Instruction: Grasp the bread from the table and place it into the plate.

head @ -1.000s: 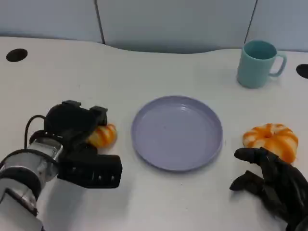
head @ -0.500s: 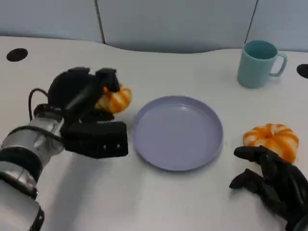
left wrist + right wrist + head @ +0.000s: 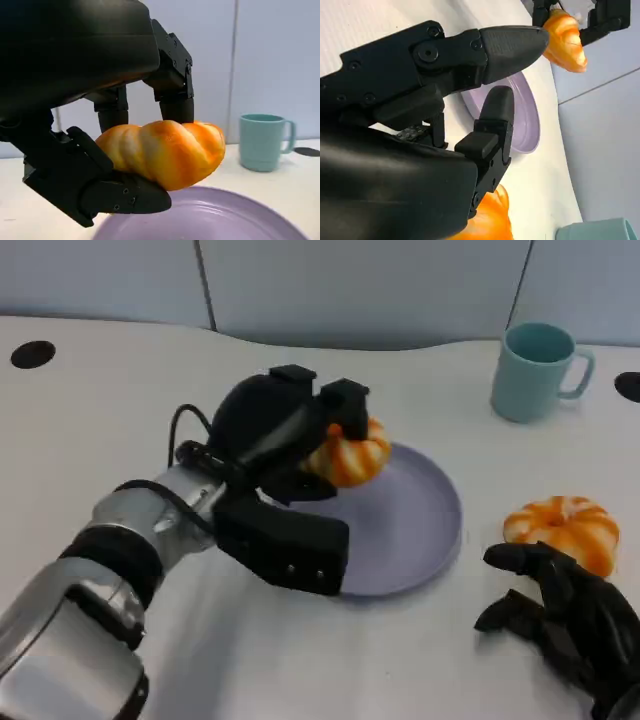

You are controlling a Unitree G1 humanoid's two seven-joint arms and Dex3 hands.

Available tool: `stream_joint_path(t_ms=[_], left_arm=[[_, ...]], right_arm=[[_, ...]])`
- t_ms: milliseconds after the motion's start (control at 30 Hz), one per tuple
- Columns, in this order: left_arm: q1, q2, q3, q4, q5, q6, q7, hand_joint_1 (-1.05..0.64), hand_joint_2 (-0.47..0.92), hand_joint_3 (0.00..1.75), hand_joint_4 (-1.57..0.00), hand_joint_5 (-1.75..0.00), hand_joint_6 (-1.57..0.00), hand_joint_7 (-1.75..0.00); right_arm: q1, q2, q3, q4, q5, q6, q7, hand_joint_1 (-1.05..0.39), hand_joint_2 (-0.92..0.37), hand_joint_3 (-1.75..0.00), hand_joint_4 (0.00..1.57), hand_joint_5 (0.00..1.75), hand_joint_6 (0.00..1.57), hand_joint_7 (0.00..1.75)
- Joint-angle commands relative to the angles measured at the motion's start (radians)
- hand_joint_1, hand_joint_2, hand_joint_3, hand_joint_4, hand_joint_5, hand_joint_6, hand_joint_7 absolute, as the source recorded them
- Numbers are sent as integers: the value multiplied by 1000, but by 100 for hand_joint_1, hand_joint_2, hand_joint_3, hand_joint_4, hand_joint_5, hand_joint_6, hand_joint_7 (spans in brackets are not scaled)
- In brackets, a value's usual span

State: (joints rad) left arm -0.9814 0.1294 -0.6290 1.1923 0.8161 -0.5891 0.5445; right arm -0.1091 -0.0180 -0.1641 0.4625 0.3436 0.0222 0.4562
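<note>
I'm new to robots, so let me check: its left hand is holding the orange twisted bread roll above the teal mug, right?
Not quite. The left hand holds the orange twisted bread roll above the round lilac plate, not the teal mug, which stands apart near the table's far edge, as the head view shows.

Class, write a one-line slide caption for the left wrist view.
The left hand holds a twisted orange bread above the purple plate, a teal mug behind.
</note>
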Motion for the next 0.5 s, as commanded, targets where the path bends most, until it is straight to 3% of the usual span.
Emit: stream_joint_path(t_ms=[33,67,133,200,267,400,500], left_arm=[[-36,-9,-4,0,1,-18,-4,-22,63,84,-93,-175,-81,-151],[-37,-25,-8,3,0,-24,-19,-22,64,83,-93,-175,-81,-151],[-37,-48,-15,11,-1,-33,-44,-24,60,92,-98,-175,-79,-170],[-36,-59,-18,18,-1,-32,-63,-24,57,99,-99,-175,-77,-173],[-35,-65,-18,25,-3,-27,-85,-24,55,99,-98,-175,-77,-169],[-32,-72,-18,38,-5,-26,-102,-23,52,95,-96,-175,-85,-138],[-32,-73,-18,39,-5,-26,-103,-23,53,94,-96,-175,-86,-134]], right_arm=[[19,-7,2,9,-8,30,-18,-43,-92,-28,60,140,58,102],[21,-7,4,7,-10,24,-16,-43,-92,-28,60,140,58,102],[24,-7,8,5,-13,14,-12,-44,-92,-29,60,140,58,102],[26,-8,11,5,-16,8,-12,-44,-92,-30,60,140,58,102],[27,-9,13,3,-16,8,-12,-44,-92,-31,60,141,58,101],[31,-8,16,-9,-10,21,-20,-43,-92,-31,60,141,57,100],[32,-8,18,-12,-9,24,-22,-43,-92,-31,60,141,57,100]])
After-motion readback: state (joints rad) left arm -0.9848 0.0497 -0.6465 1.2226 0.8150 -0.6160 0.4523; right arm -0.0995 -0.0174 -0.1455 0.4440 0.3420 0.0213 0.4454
